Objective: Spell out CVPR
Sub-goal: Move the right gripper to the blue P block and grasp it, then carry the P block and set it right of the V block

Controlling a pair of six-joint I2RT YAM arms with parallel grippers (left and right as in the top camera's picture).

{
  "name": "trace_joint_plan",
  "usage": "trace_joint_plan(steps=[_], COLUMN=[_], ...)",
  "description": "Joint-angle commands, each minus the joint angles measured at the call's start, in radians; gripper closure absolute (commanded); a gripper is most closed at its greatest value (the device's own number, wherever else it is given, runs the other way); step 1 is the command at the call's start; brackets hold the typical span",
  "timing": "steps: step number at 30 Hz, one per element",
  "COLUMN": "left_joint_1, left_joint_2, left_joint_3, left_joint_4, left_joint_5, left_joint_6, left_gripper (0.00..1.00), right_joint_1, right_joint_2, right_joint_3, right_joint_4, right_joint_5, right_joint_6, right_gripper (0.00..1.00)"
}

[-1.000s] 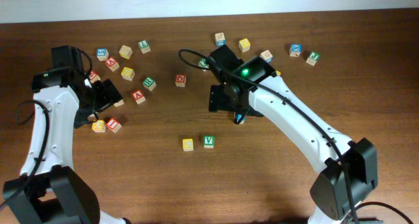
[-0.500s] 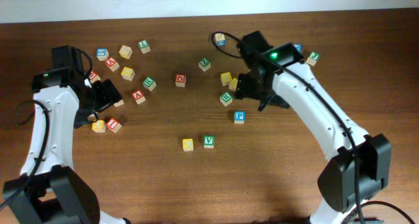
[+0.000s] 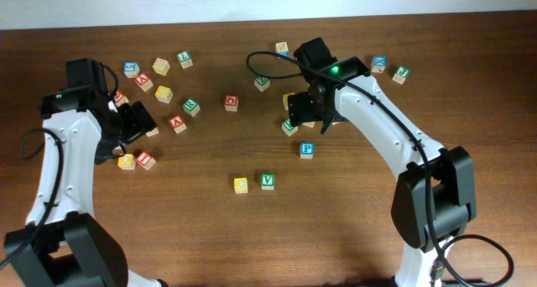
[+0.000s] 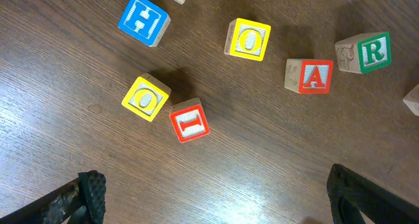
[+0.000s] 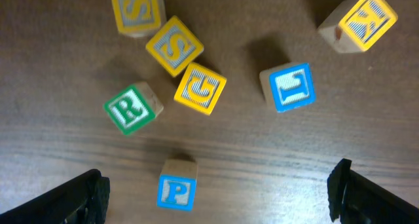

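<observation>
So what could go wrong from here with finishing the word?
The green R block sits close beside a yellow G block; the open right gripper could knock it while closing. The blue P block lies off the line of the V block, so the row may end uneven. A second green R block could get picked instead.

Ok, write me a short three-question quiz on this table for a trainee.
1. True or false: in the overhead view, the green V cube lies beside a yellow cube.
2. In the left wrist view, the I cube is: A red, B blue, C green.
3. Is the left end effector or the right end effector holding a cube?
Key: 1 true; 2 A; 3 no, both are open and empty.
</observation>
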Motion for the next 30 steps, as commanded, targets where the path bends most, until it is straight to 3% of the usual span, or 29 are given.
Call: trace_joint_plan(steps=[1,7,12,15,19,23,30], left_joint_1=[0.002,0.002,0.002,0.002,0.002,0.002,0.002], left_joint_2=[-0.013,-0.013,-0.013,-0.013,-0.013,-0.013,-0.013], left_joint_3=[0.010,0.010,0.010,0.010,0.010,0.010,0.010], left_joint_4=[0.002,0.002,0.001,0.001,0.001,0.001,0.001], left_joint_5=[-0.004,-0.004,-0.004,-0.004,-0.004,-0.004,-0.004], left_joint_6=[0.015,0.015,0.015,0.015,0.015,0.015,0.015], left_gripper=[0.01,0.01,0.01,0.01,0.01,0.01,0.01], right_joint_1=[0.000,0.003,0.006,0.031,0.060,0.068,0.068], right_joint_2=[0.004,0.004,0.009,0.032,0.091,0.097,0.097], right_joint_3=[0.013,0.013,0.013,0.000,-0.056,-0.123,-0.218], right_joint_4=[0.026,0.028,-0.069,-0.069,-0.047,0.007,0.111], right_joint_5=[0.034,-0.081,-0.205,-0.209,-0.129,-0.078,-0.089], right_joint_6=[-0.006,-0.007,-0.006,-0.005,0.129,0.182,0.181], right_gripper=[0.02,0.02,0.01,0.13,0.15,0.37,0.39])
